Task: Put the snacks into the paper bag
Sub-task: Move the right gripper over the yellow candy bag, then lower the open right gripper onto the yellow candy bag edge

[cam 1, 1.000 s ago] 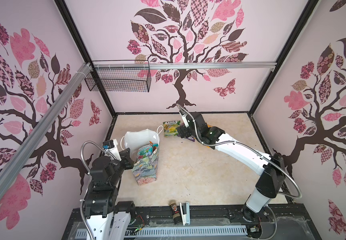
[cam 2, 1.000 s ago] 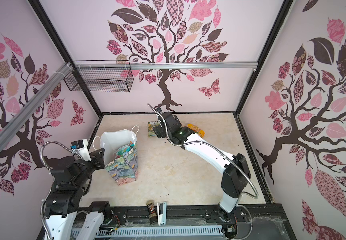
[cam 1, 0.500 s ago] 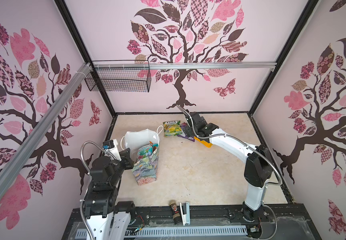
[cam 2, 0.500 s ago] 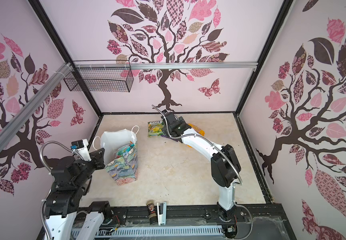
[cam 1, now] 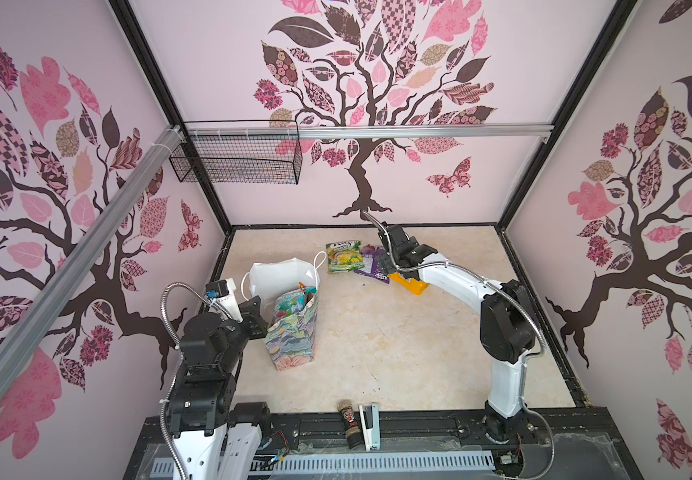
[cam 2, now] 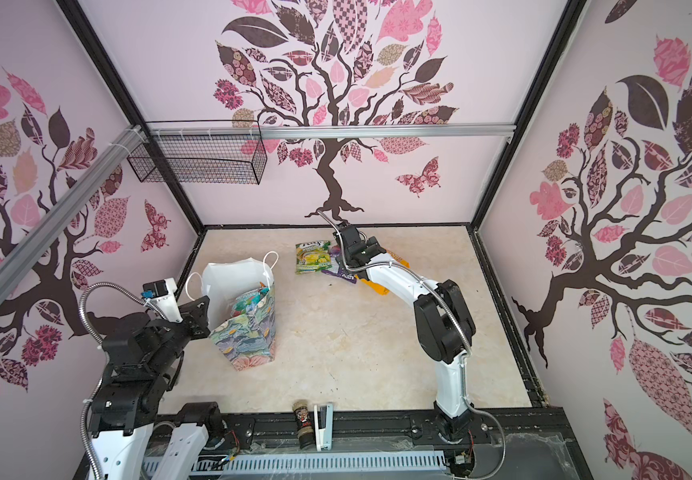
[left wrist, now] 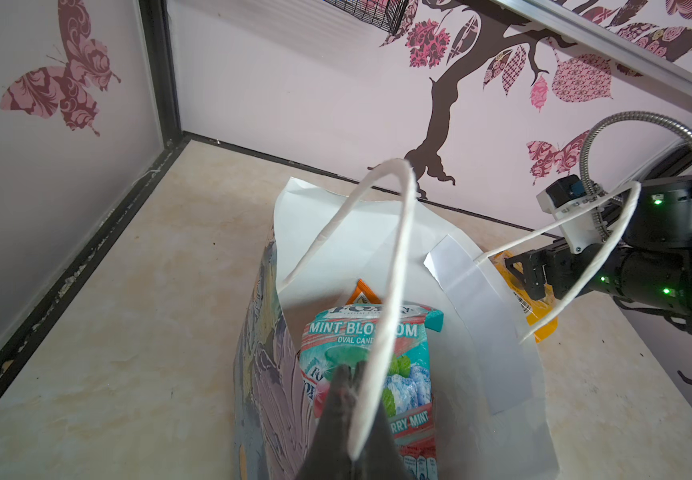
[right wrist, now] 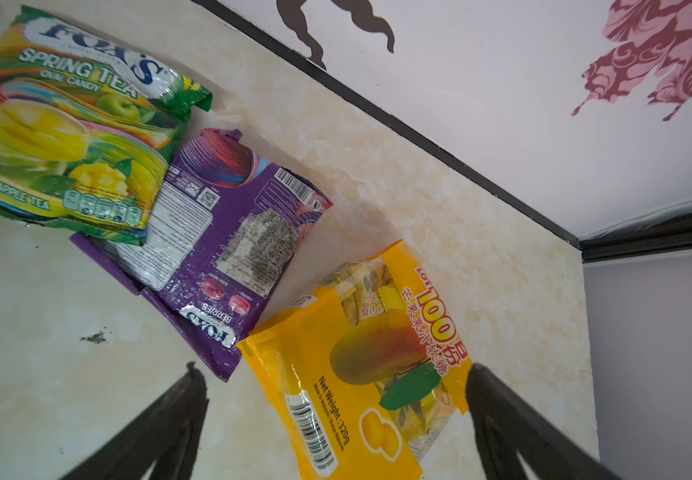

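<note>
Task is looking partway done. The paper bag [cam 1: 290, 332] is standing upright on the worktop [cam 1: 377, 357], left of centre, mouth open. At least two snacks are already sitting inside: the left wrist view is showing a teal mint packet [left wrist: 360, 353] w/ an orange packet corner [left wrist: 361, 293] poking up behind it; more may be lying underneath, can't tell. Three pkts are waiting outside near the back wall, well apart from the bag: a green-yellow packet [right wrist: 65, 133], a purple packet [right wrist: 219, 241] tucked partly under it, and a yellow mango packet [right wrist: 356, 365] just beside the purple one's corner. The right hand [right wrist: 333, 370] is hovering over the yellow one w/ jaws spread wide, gripping nothing — likely the next pick. The left hand [left wrist: 348, 370] is sitting at the bag's rim w/ jaws closed; a white cord handle [left wrist: 398, 232] is running right by the tips, but whether it's pinching cord or paper I can't tell. The left wrist cam and both top views are looking down into the bag, and only the right wrist cam is giving pkt labels & the overlap. In both top views the right arm is hiding much of the purple and yellow pkts — yet only those views are showing the spice jar [cam 1: 346, 422] and white stapler [cam 1: 369, 426] at the front edge, not part of the job.
</note>
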Available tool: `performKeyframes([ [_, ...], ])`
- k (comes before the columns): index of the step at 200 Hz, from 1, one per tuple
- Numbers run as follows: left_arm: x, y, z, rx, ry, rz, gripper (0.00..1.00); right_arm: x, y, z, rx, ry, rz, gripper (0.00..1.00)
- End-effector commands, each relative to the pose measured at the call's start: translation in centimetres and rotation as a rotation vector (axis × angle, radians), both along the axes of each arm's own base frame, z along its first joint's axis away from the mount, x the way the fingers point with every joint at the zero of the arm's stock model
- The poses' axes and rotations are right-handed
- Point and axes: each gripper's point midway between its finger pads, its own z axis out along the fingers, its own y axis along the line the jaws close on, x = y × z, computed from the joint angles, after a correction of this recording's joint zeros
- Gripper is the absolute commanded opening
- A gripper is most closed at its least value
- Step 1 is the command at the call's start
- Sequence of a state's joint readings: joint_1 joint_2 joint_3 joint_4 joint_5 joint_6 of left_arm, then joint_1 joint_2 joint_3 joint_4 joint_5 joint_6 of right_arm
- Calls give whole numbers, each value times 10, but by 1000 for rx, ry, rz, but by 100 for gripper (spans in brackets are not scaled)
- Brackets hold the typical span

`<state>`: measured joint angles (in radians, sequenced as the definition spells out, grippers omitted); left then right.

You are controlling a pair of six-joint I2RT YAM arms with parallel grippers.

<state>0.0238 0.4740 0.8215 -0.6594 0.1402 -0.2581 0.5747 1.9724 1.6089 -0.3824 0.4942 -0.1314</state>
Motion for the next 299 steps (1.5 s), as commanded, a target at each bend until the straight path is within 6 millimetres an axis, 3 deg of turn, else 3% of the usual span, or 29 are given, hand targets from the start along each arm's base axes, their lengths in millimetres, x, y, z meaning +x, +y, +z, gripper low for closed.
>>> performKeyframes([
  [1, 0, -1, 0, 4, -13, -8, 0, 0, 1, -23, -3, 48, -3, 97],
  [60, 0, 0, 0, 5, -14, -6, 0, 6, -1, -57, -27, 113, -10, 91],
  [141, 0, 0, 0, 9, -13, -6, 0, 13, -15, -78, -37, 139, -35, 85],
  [219, 1, 0, 0, 8, -12, -6, 0, 16, -14, -104, -26, 180, -18, 76],
  [299, 1, 0, 2, 11, -17, -7, 0, 14, -15, -117, -19, 199, -25, 50],
])
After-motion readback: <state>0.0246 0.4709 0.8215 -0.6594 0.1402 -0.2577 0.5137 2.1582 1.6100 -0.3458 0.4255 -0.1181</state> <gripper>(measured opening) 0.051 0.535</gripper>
